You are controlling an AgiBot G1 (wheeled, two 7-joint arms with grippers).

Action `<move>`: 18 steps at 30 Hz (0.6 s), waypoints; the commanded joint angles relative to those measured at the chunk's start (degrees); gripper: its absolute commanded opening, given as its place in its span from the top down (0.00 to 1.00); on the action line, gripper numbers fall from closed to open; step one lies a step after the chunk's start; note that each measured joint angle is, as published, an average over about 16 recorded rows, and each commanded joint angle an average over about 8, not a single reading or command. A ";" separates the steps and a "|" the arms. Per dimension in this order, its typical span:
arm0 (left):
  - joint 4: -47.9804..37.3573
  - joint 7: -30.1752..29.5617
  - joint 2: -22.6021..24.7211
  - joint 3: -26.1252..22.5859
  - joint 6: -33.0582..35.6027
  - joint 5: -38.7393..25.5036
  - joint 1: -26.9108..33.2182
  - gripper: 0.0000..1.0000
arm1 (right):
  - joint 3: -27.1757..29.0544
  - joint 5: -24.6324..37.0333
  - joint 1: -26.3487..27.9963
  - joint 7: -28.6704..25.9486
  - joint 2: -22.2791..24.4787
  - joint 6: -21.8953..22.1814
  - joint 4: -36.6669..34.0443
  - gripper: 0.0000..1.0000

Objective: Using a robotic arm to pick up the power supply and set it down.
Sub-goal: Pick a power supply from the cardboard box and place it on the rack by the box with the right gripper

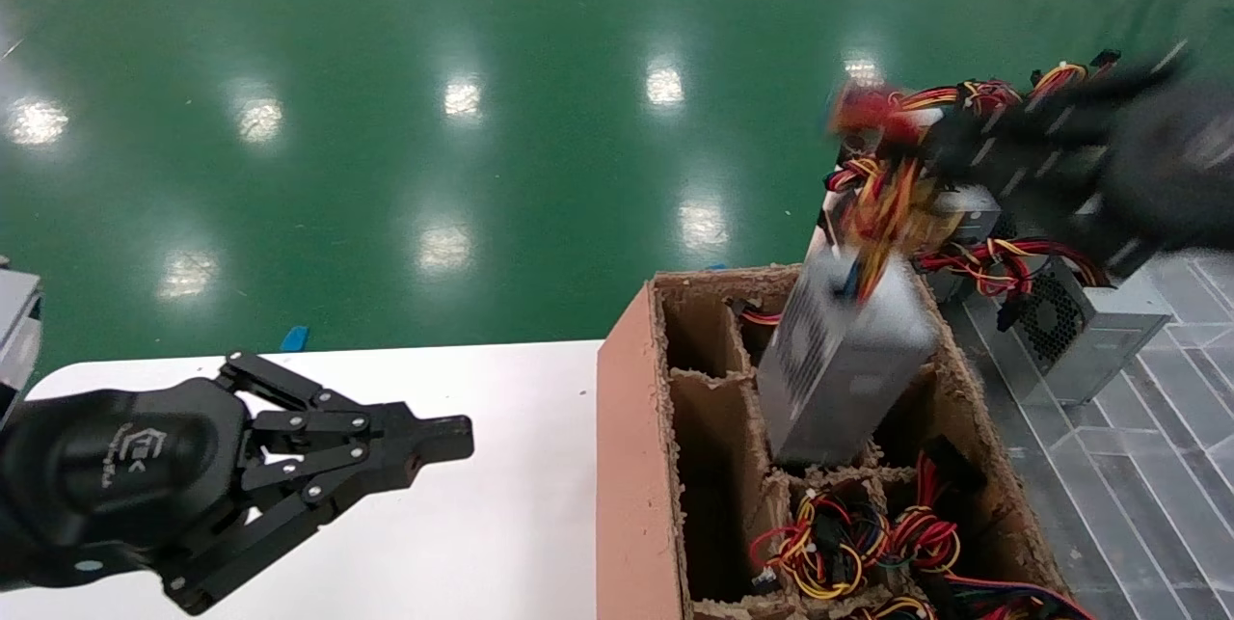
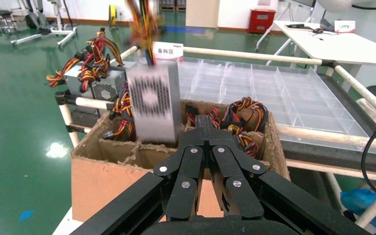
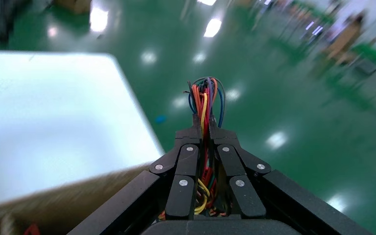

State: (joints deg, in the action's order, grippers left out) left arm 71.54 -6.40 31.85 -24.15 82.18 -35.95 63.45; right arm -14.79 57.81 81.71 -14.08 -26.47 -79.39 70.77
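The power supply (image 1: pixel 844 350) is a grey metal box with a perforated vent (image 2: pixel 151 98). It hangs tilted over the brown divided cardboard box (image 1: pixel 631 466), its lower end at about rim level. Its red, yellow and orange wire bundle (image 1: pixel 882 205) runs up into my right gripper (image 1: pixel 921 138), which is motion-blurred above the box's far end. In the right wrist view that gripper (image 3: pixel 203 125) is shut on the wires (image 3: pixel 204 95). My left gripper (image 1: pixel 461 437) is shut on nothing and hovers over the white table (image 1: pixel 482 543), pointing at the box (image 2: pixel 103 181).
Other cells of the cardboard box hold tangled wire bundles (image 1: pixel 848 533). More power supplies (image 1: pixel 1080 331) lie on the grey slatted surface (image 1: pixel 1157 466) right of the box. A clear divided tray (image 2: pixel 274 93) lies behind a pipe-frame rail (image 2: pixel 254 56). Green floor lies beyond.
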 commanded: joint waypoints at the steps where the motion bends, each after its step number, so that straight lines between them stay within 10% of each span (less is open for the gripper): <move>1: 0.00 0.00 0.00 0.00 0.00 0.00 0.00 1.00 | 1.11 -0.98 1.81 -0.18 1.07 -0.45 -0.19 1.00; 18: 0.00 0.00 0.00 0.00 0.00 0.00 0.00 1.00 | 7.67 -5.36 2.39 -1.39 13.89 -1.66 -4.36 1.00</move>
State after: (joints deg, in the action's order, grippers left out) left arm 71.54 -6.40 31.85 -24.15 82.18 -35.94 63.45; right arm -7.42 52.46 83.20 -15.25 -12.70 -81.16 66.28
